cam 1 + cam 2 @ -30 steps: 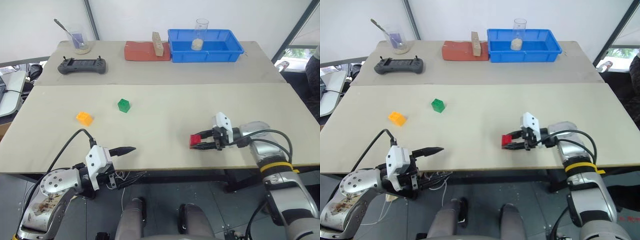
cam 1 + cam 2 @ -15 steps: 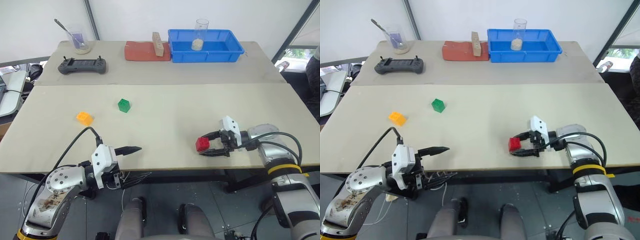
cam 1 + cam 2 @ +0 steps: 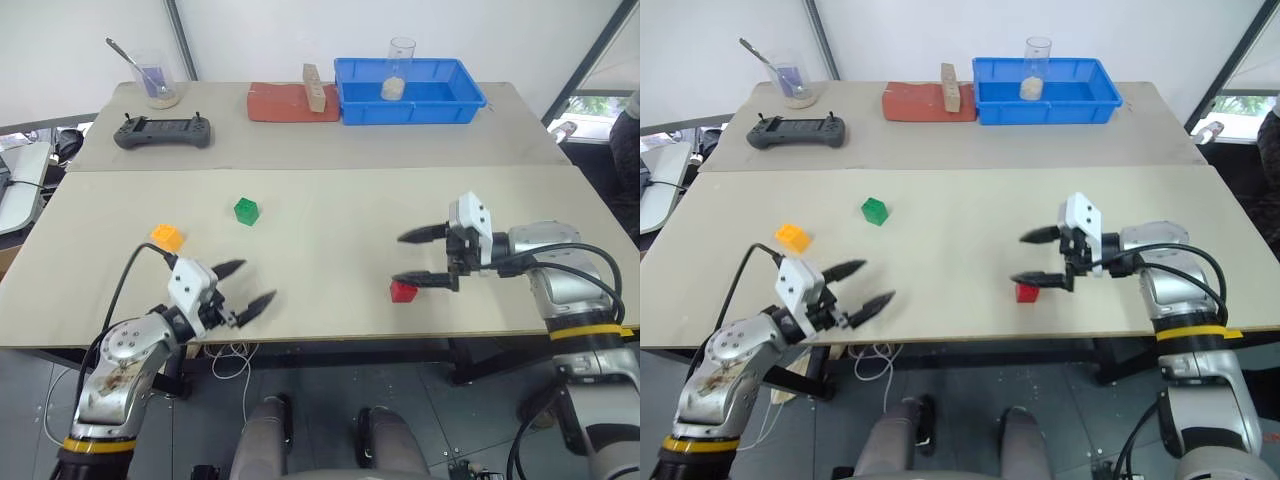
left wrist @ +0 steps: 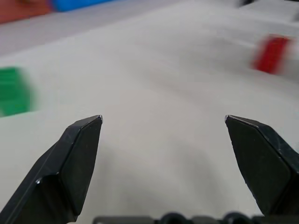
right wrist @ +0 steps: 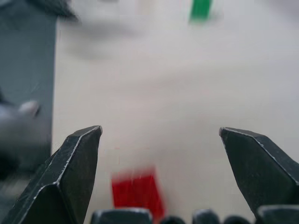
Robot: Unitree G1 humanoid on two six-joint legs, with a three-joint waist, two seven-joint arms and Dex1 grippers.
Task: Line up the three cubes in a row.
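Starting at the left, we see the left gripper near the front edge of the pale matte table, its 2 pointed black fingers spread wide with nothing between them. Just beyond it lies the orange-yellow cube, a small plastic brick with a studded top, and farther in toward the middle sits the green cube, of the same blocky shape. To the right, the red cube rests on the table near the front edge. The right gripper hangs just above it, its fingers parted wide and empty, apart from the cube.

From the right wrist view we get the red cube low between the 2 fingers and the green cube far off; the left wrist view shows the green cube and the red cube as blurred patches on either side.
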